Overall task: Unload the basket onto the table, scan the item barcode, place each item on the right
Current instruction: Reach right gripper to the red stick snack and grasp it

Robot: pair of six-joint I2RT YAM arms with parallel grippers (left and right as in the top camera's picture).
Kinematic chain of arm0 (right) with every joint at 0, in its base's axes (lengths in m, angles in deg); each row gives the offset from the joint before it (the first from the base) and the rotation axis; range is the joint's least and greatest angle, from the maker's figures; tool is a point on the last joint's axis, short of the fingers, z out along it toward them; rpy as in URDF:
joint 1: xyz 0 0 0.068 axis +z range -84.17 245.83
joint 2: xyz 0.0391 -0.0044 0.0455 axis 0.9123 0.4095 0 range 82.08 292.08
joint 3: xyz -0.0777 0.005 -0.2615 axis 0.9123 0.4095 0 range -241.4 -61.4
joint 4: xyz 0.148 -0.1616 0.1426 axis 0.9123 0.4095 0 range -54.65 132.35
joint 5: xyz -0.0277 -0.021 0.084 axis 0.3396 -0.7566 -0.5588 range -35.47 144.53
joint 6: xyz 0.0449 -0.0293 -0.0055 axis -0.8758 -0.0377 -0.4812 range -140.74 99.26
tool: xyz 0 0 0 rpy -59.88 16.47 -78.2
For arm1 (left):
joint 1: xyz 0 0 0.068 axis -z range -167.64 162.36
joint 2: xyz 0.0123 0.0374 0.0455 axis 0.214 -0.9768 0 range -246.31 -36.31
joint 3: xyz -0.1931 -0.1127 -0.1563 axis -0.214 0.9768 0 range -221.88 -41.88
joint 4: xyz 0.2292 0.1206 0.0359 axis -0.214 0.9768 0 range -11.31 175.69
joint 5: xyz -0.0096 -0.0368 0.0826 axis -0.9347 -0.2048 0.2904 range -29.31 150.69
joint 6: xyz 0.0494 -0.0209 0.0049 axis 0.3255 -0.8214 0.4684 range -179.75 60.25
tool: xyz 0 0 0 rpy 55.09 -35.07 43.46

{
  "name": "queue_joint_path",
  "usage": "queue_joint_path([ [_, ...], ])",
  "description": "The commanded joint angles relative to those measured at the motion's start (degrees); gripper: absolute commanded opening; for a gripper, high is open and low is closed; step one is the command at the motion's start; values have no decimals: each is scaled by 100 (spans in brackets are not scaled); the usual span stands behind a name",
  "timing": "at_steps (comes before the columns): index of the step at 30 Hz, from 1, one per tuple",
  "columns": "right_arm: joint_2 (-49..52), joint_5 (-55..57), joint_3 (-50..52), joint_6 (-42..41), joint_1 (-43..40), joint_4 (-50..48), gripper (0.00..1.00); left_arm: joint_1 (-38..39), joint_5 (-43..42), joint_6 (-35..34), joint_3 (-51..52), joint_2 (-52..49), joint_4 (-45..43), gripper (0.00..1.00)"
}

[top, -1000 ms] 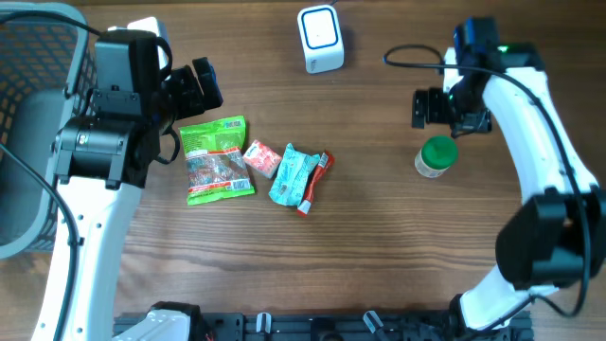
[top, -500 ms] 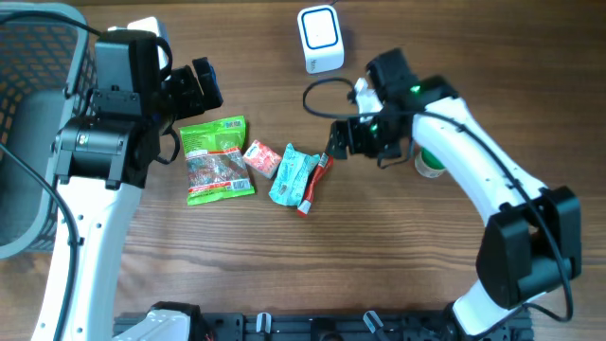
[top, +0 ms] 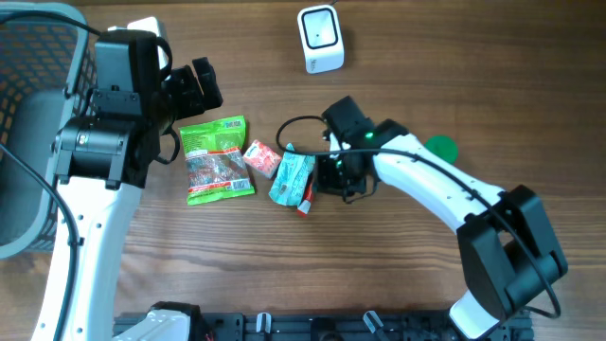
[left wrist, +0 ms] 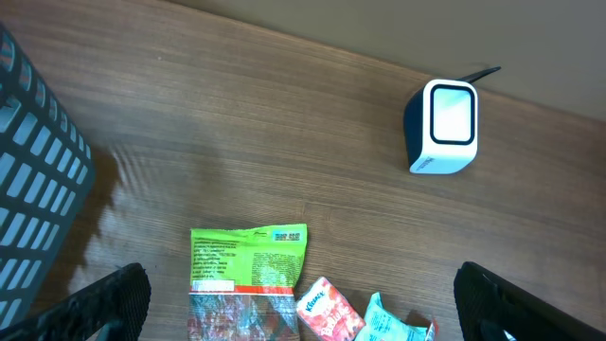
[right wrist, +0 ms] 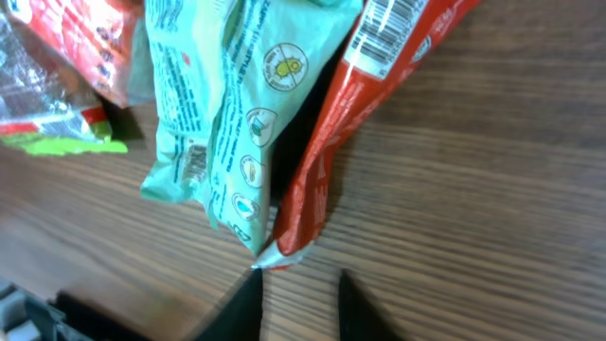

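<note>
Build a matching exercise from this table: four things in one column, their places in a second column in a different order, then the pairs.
Things
1. scanner
2. green packet
3. teal packet
4. basket

Places
A. at the left edge of the overhead view
B. between the pink packet and the red packet
C. alone at the top of the overhead view
D. leftmost of the packets

Pairs: 1-C, 2-D, 3-B, 4-A
</note>
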Motion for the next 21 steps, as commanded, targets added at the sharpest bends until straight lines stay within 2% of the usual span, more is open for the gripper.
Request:
queue_joint_path([
  [1, -4, 581, 37, -966, 304, -37, 14, 11, 50, 72, -26, 4, -13, 100],
  [5, -4, 999, 37, -1224, 632, -144, 13, 11, 52, 72, -26, 4, -13, 100],
  [9, -2, 1462, 37, -1346, 811, -146, 25, 11, 50, 72, -26, 4, -13, 100],
  [21, 92, 1641, 50, -1377, 833, -247, 25, 11, 50, 72, -26, 4, -13, 100],
])
